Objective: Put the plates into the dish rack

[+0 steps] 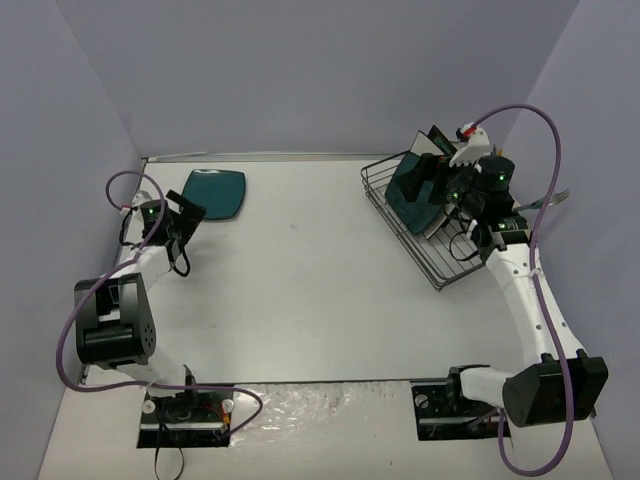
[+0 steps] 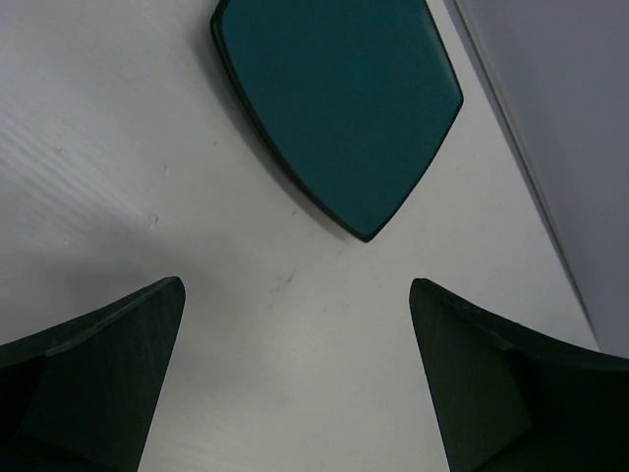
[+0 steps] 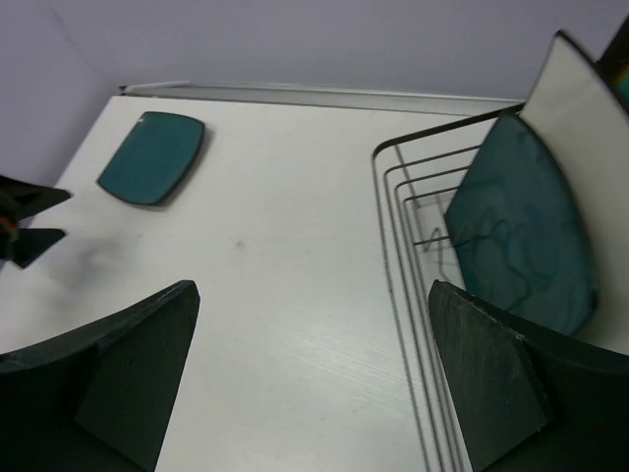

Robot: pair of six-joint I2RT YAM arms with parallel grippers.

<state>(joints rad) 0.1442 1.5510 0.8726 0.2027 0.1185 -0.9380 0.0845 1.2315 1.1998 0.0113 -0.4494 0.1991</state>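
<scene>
One dark teal plate (image 1: 215, 193) is seen lying flat on the white table (image 1: 300, 300), at its far left, well apart from the rack (image 1: 400, 240) at the far right. The plate is a rounded square with a smooth, matt face and a thin, darker rim. In the left wrist view one corner of it (image 2: 339, 108) is turned toward the left claw (image 2: 297, 295). It is so nearly square that a long axis can hardly be told, though from above it looks slightly wider across the table than deep.

The rack is made of thin dark wire, bent into a rectangular basket. Its long axis is set on a slant, from the far left to the near right. A second teal plate (image 3: 521, 241) is held on edge in it, leaning back, its glossy face turned toward the middle of the table. A white plate (image 3: 570, 108) is stood just behind it, square-cornered and pale. More plates behind these cannot be made out.

The left claw (image 1: 185, 213) is held just beside the flat plate, its dark, wedge-shaped fingers (image 2: 108, 364) spread wide with nothing between them. The right claw (image 3: 314, 295) is held over the rack, near the standing plates, its fingers equally apart and empty.
</scene>
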